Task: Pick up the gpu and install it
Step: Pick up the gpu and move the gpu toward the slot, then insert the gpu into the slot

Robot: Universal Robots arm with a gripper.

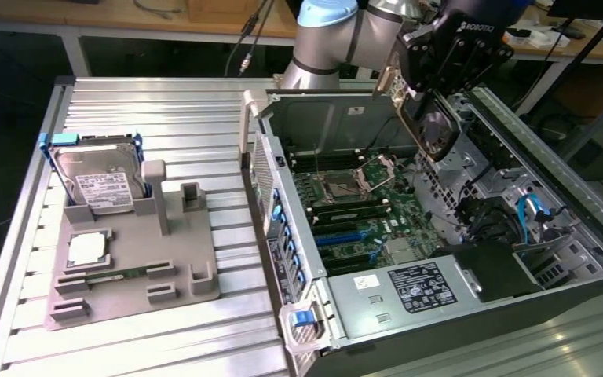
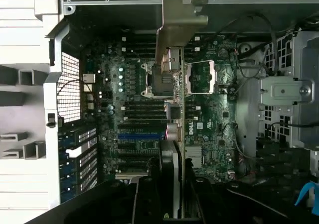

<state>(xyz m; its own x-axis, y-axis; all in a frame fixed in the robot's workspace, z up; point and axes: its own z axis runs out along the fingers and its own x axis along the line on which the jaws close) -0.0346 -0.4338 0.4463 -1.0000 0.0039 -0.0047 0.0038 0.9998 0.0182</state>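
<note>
The gpu, a thin dark card with a silvery metal bracket, hangs tilted over the open computer case, above the motherboard. My gripper is shut on its upper part. In the wrist view the gpu runs edge-on from my gripper out over the motherboard, with its metal bracket at the far end near the case wall. The card hangs apart from the board, over the CPU socket area and the expansion slots.
At the exterior view's left, a grey holder on the ribbed metal table carries a hard drive in a blue frame, a CPU chip and a green memory stick. Inside the case are cables and a power supply.
</note>
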